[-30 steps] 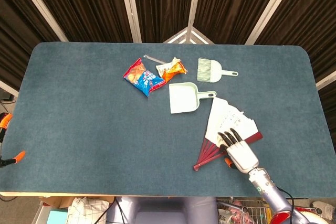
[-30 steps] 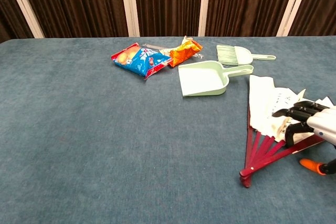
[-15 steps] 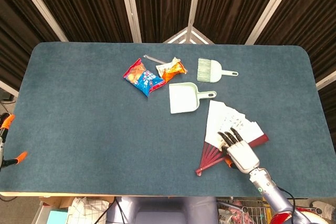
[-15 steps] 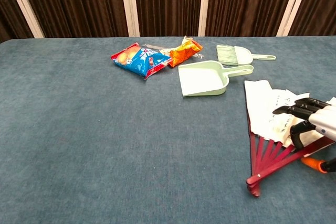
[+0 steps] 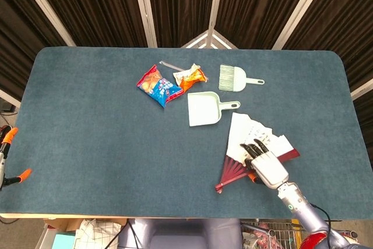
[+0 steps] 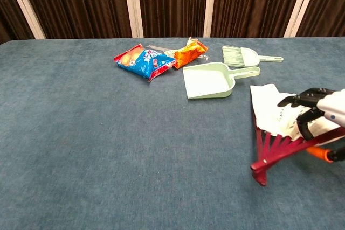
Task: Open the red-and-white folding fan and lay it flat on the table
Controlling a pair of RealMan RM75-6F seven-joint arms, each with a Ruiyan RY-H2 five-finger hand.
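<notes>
Tabletop: right hand fingers on fan.

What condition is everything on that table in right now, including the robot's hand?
Folding fan: partly opened, being lifted off the table by the right hand.
Right hand: fingers on the fan's paper.
Dustpan: lying flat, empty.
Brush: lying flat, apart from the dustpan.
Blue snack bag: lying flat.
Orange snack bag: crumpled.
Left hand: at the table's left edge.
</notes>
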